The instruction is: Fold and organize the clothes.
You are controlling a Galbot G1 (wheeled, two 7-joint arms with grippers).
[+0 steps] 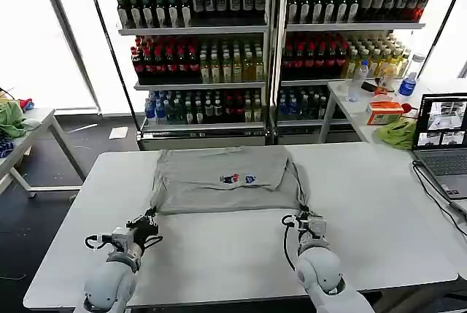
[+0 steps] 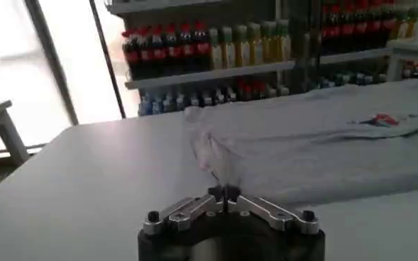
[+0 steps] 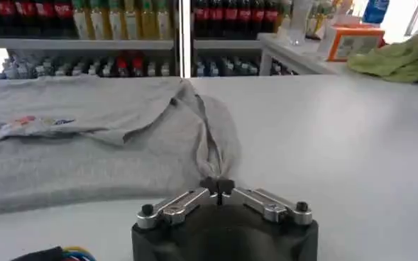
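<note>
1. The grey shirt (image 1: 222, 180) lies spread flat on the tabletop (image 1: 379, 211), toward its far edge and about midway between the side edges, with the chest print (image 1: 238, 179) facing up.
2. The left gripper (image 1: 149, 219) pinches the shirt's near left corner. Its fingers are closed on a small peak of cloth, which rises from the tabletop in the left wrist view (image 2: 210, 164).
3. The right gripper (image 1: 300, 217) is clamped on the near right corner in the same way, and a ridge of fabric runs from the shirt body into its closed tips (image 3: 218, 186).
4. Gripping both near corners at once likely serves to pull the shirt nearer, with the near hem drawn toward the near edge.
5. The print shows red and blue marks, but no lettering can be read.
6. Bottles on the shelves (image 1: 219, 6) behind the table carry labels too small to read.
7. A laptop (image 1: 442, 145) sits at the tabletop's right edge, well apart from the shirt.
</note>
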